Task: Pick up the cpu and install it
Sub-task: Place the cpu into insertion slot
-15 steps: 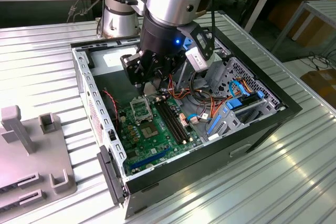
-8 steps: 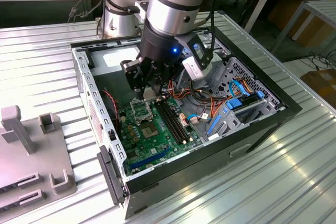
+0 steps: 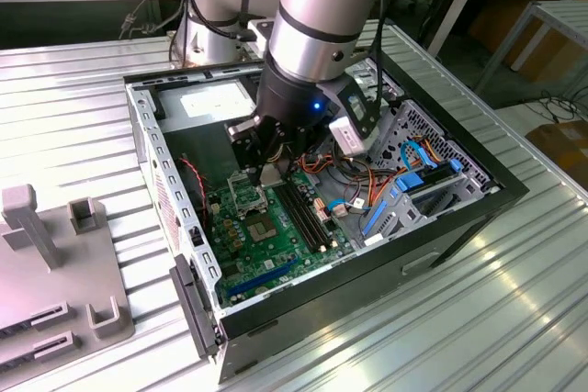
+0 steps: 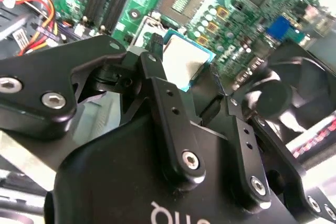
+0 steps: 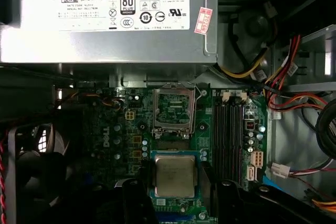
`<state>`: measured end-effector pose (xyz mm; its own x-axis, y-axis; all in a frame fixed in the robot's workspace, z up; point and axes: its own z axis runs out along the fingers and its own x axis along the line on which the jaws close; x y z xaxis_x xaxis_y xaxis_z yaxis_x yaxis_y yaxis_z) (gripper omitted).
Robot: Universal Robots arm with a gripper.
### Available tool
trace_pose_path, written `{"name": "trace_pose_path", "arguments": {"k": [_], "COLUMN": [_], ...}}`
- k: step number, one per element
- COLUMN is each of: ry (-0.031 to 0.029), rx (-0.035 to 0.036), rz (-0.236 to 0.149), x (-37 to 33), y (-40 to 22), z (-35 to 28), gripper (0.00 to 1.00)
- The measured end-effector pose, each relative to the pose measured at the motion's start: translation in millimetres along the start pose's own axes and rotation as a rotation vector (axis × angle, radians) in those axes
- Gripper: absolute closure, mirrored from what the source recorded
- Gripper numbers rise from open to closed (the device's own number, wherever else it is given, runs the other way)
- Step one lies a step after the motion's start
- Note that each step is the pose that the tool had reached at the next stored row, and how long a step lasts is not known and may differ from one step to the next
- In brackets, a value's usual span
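Observation:
The cpu (image 5: pixel 175 176), a small square chip with a dull grey metal top and green edge, is held between my gripper's (image 5: pixel 175 183) two black fingers, just above the green motherboard (image 5: pixel 126 135). In the second wrist view the cpu (image 4: pixel 185 59) sits clamped between the fingertips (image 4: pixel 155 45). The open silver socket (image 5: pixel 173 109) lies a short way beyond the chip, bare inside. In the exterior view my gripper (image 3: pixel 266 172) hangs low inside the open computer case (image 3: pixel 459 208), right beside the socket (image 3: pixel 244 194).
A grey power supply (image 5: pixel 105 14) fills the case end past the socket. Long black memory slots (image 5: pixel 228 135) run alongside it. Red, orange and yellow cables (image 5: pixel 286 77) bunch beyond the slots. A black fan (image 5: pixel 31 150) is on the other side. A grey fixture (image 3: pixel 55 263) stands at the exterior view's left.

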<state>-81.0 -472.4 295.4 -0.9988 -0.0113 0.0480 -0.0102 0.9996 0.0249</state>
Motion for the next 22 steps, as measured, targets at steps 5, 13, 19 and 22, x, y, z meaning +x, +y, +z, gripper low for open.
{"name": "trace_pose_path", "arguments": {"k": [5, 13, 19, 22], "ry": [0.0006, 0.0069, 0.0065, 0.0064], "rx": [0.0008, 0.0012, 0.0003, 0.0], "rz": [-0.012, -0.035, -0.012, -0.011], "x": [-3.1, -2.4, -1.9, -0.5], "y": [-1.0, -7.0, -11.8, -12.9], "z": [10.5, 30.5, 41.1, 46.8], "gripper": [0.53, 0.53, 0.53, 0.53]}}
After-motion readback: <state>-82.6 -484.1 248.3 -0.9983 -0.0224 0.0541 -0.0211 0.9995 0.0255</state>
